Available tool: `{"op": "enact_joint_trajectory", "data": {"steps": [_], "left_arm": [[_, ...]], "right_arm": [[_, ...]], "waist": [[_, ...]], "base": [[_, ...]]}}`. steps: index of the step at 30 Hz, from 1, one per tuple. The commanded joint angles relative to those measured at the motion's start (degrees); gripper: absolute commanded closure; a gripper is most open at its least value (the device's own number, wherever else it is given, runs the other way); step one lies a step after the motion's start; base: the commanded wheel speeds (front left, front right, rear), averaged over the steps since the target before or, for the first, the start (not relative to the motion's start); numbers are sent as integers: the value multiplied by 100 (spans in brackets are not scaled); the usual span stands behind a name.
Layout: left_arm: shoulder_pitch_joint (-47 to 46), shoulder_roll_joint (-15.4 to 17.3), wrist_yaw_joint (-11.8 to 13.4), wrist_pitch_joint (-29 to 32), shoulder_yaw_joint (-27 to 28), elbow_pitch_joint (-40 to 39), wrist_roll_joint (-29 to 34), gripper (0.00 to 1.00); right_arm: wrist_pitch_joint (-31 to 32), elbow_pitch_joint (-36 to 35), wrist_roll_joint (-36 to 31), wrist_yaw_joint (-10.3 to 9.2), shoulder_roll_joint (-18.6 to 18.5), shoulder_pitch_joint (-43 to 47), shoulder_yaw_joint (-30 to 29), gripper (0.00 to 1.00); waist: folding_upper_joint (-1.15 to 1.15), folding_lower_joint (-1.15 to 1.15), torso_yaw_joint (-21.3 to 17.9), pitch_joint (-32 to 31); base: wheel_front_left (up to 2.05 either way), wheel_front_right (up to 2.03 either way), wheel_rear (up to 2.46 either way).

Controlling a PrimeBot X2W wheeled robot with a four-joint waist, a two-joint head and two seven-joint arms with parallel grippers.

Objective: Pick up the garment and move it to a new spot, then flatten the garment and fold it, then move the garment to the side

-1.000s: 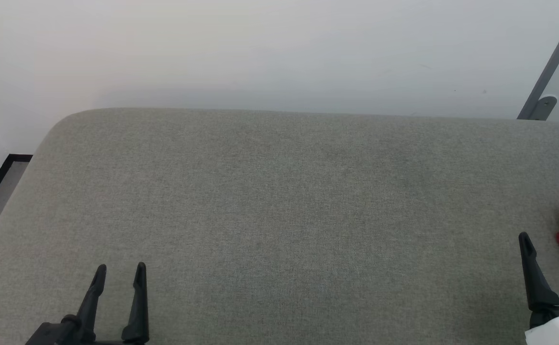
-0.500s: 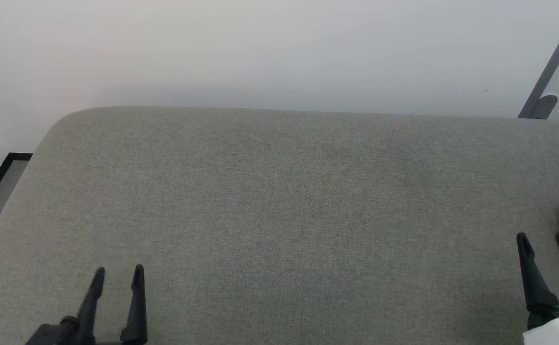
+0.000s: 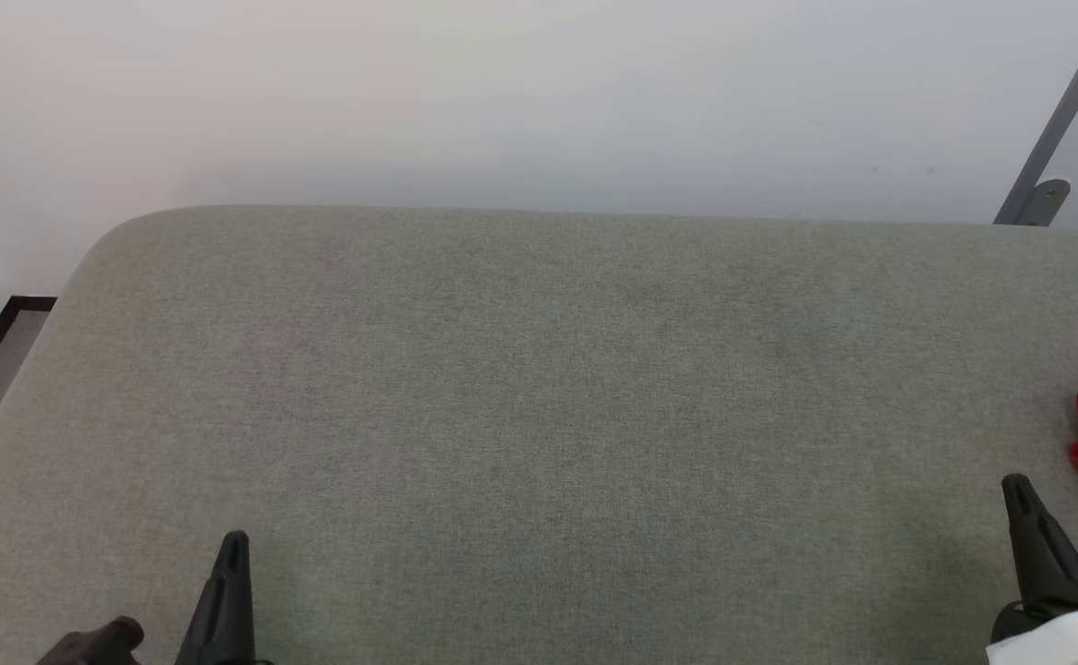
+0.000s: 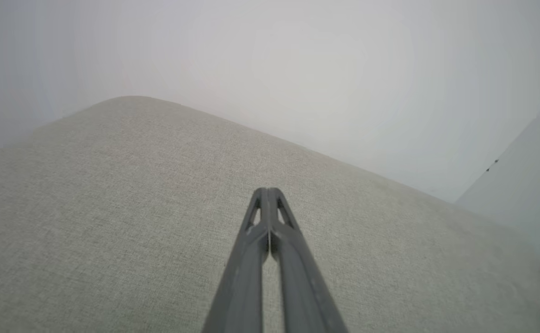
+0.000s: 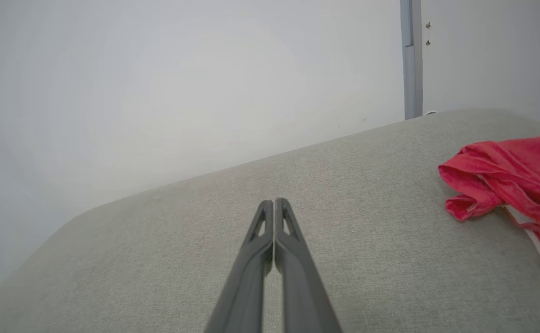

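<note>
1. Since a second ago, the left gripper [image 3: 233, 543] and the right gripper [image 3: 1017, 486] have both closed. Their jaws, wide before, are now pressed together and hold nothing.
2. The garment [image 5: 515, 175] lies bunched at the right edge of the surface [image 3: 539, 397], near the right gripper and probably not touching it.
3. The surface is grey woven fabric. Behind it are a pale wall [image 3: 502, 92] and a grey post [image 3: 1056, 120].

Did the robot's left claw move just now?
Yes. The left gripper snapped shut and sank a little toward the cushion.
</note>
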Motion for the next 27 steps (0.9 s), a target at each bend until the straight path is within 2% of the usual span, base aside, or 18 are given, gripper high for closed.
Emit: {"op": "enact_joint_trajectory", "data": {"steps": [1, 27], "left_arm": [[-223, 42, 6, 75, 32, -30, -397, 100], [-679, -8, 1, 602, 116, 249, -2502, 100]], "right_arm": [[53, -3, 327, 1, 7, -220, -6, 100], [331, 421, 2134, 1, 316, -645, 11, 100]], "waist": [[0, 0, -10, 3], [0, 0, -101, 33]], "base": [[0, 0, 0], [0, 0, 0]]}}
